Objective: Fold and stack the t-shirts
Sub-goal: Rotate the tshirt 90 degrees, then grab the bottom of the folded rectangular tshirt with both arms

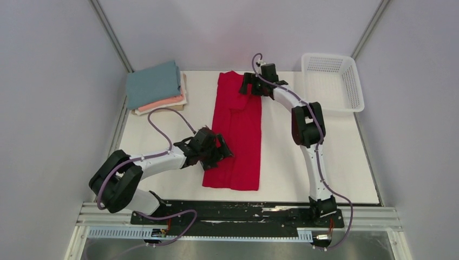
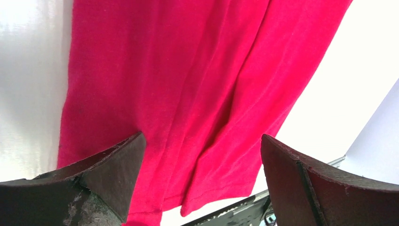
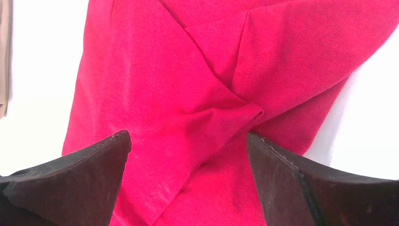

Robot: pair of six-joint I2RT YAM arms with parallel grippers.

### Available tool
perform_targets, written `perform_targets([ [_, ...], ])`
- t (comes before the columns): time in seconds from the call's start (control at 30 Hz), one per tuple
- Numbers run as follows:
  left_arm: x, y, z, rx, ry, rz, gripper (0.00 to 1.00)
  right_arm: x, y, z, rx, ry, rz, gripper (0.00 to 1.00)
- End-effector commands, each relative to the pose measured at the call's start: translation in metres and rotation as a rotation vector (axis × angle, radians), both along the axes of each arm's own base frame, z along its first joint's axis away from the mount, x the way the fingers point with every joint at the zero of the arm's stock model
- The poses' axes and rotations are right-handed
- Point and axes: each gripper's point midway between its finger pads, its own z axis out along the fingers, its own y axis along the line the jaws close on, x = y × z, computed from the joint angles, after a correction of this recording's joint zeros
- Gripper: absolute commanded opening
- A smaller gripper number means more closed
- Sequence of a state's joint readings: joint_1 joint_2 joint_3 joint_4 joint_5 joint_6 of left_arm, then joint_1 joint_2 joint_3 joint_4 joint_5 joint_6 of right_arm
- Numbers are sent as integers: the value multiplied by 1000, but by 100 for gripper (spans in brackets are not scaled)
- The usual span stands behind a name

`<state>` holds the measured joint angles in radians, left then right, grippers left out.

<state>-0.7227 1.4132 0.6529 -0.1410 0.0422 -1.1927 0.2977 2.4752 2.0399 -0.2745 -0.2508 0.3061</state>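
The left jaws stand spread wide and grip nothing, over the near left edge of the crimson-red t-shirt [image 1: 238, 135]. The shirt lies flat on the worktop [image 1: 346, 157] as a long strip folded lengthwise. In the left wrist view red cloth fills the gap between the two dark fingers [image 2: 108, 174]; whether their tips touch it cannot be told. The right jaws are likewise spread wide and empty, over the shirt's far end, with a folded-in sleeve crease lying between them. Left of the right jaws and beyond the left jaws sits a folded stack: teal-blue t-shirt [image 1: 153, 84] on top, then salmon-pink t-shirt [image 1: 165, 103], then cream t-shirt [image 1: 154, 110]. The white mesh basket [image 1: 354, 89] stands to the right of the right jaws.
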Motion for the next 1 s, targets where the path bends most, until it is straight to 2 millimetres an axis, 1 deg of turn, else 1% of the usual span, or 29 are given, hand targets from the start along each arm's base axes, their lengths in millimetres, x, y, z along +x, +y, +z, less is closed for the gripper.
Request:
perform_targets([
  [0.0, 15, -11, 15, 0, -49, 63, 100, 4, 7, 9, -13, -25, 54, 100],
  [0.03, 18, -15, 27, -12, -79, 51, 100, 7, 5, 26, -19, -57, 47, 100],
  [0.07, 19, -14, 32, -5, -100, 47, 100, 7, 2, 43, -24, -82, 38, 100],
  [0.1, 20, -18, 48, -15, -146, 23, 100, 5, -1, 62, -34, -109, 29, 100],
  [0.13, 21, -15, 54, 3, -165, 23, 100, 0, -6, 77, -53, -129, 13, 100],
  [0.17, 21, -12, 67, 12, -210, 10, 100, -8, -13, 88, -78, -140, -8, 100],
  [0.2, 18, -5, 68, 38, -210, 3, 100, -17, -21, 100, -106, -152, -38, 100],
  [0.23, 14, 5, 73, 70, -230, 0, 100, -30, -30, 105, -131, -146, -68, 100],
  [0.27, 10, 13, 72, 98, -238, -16, 100, -52, -41, 97, -156, -100, -102, 100],
  [0.3, 4, 24, 73, 128, -242, -12, 100, -73, -47, 94, -163, -60, -123, 100],
  [0.33, -2, 34, 67, 163, -241, -29, 100, -99, -51, 89, -156, -15, -132, 100],
  [0.37, -8, 45, 66, 188, -239, -28, 100, -129, -53, 79, -146, 46, -141, 100],
  [0.4, -16, 54, 55, 223, -224, -42, 100, -160, -52, 68, -131, 104, -136, 100],
  [0.43, -22, 61, 54, 233, -222, -54, 100, -193, -49, 57, -121, 159, -114, 100],
  [0.47, -30, 69, 42, 258, -204, -73, 100, -224, -45, 49, -119, 197, -94, 100],
  [0.5, -38, 71, 40, 251, -188, -92, 100, -256, -42, 38, -132, 230, -69, 100],
  [0.53, -45, 75, 33, 252, -175, -106, 100, -287, -33, 38, -131, 234, -28, 100],
  [0.57, -51, 75, 28, 242, -156, -122, 100, -315, -30, 29, -140, 265, -7, 100],
  [0.6, -58, 80, 19, 245, -137, -122, 100, -340, -29, 24, -136, 296, 8, 100],
  [0.63, -61, 80, 16, 232, -128, -126, 100, -362, -27, 21, -127, 324, 18, 100],
  [0.67, -66, 83, 8, 231, -115, -121, 100, -382, -26, 17, -120, 351, 24, 100],
  [0.7, -67, 81, 7, 211, -116, -123, 100, -398, -24, 15, -108, 369, 34, 99],
  [0.73, -71, 83, 1, 207, -103, -119, 100, -412, -22, 14, -97, 384, 44, 99],
  [0.8, -72, 76, -2, 165, -103, -121, 100, -434, -20, 14, -80, 408, 55, 96],
  [0.83, -76, 74, -5, 150, -87, -129, 100, -442, -22, 11, -79, 421, 54, 95],
  [0.87, -76, 71, -5, 135, -85, -135, 97, -449, -21, 10, -70, 435, 49, 93],
  [0.97, -78, 72, -12, 147, -64, -135, 90, -467, -17, 4, -54, 473, 51, 84],
])
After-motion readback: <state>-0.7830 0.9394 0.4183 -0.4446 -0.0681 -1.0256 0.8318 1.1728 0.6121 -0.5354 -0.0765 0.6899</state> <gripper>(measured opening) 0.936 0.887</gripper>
